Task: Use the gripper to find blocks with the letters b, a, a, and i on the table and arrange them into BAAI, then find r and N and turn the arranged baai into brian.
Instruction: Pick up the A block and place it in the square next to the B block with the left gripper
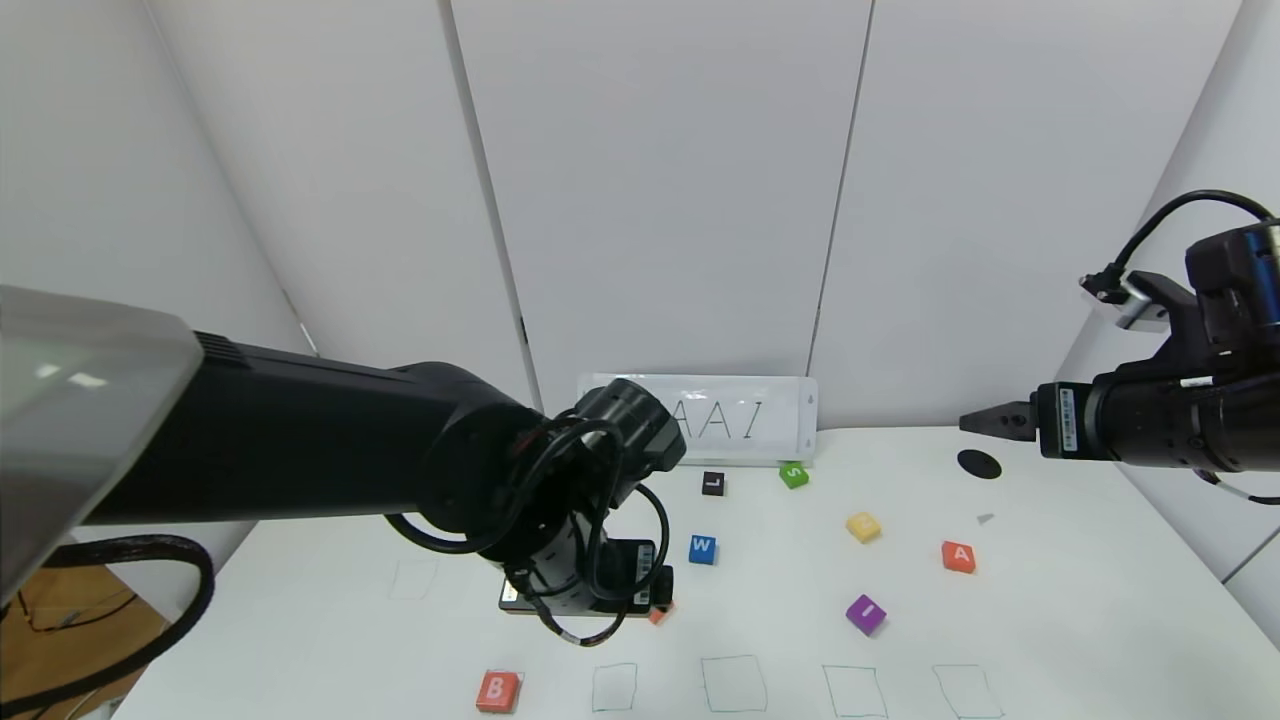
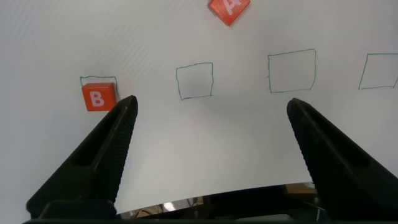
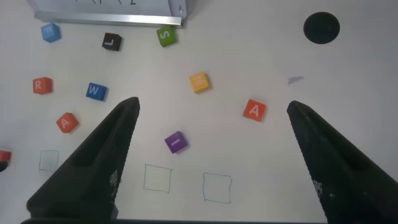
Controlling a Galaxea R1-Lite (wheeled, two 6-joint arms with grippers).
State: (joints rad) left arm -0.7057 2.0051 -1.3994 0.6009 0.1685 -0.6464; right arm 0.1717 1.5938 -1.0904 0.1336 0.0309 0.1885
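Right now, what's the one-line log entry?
B block in first green square | left gripper open above table | right gripper open, raised

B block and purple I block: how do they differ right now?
The B block is orange-red; the purple I block is purple. The B block sits at the first green drawn square in the near row on the table; the I block lies loose behind that row, farther right. Both lie flat, unheld, white letter up.
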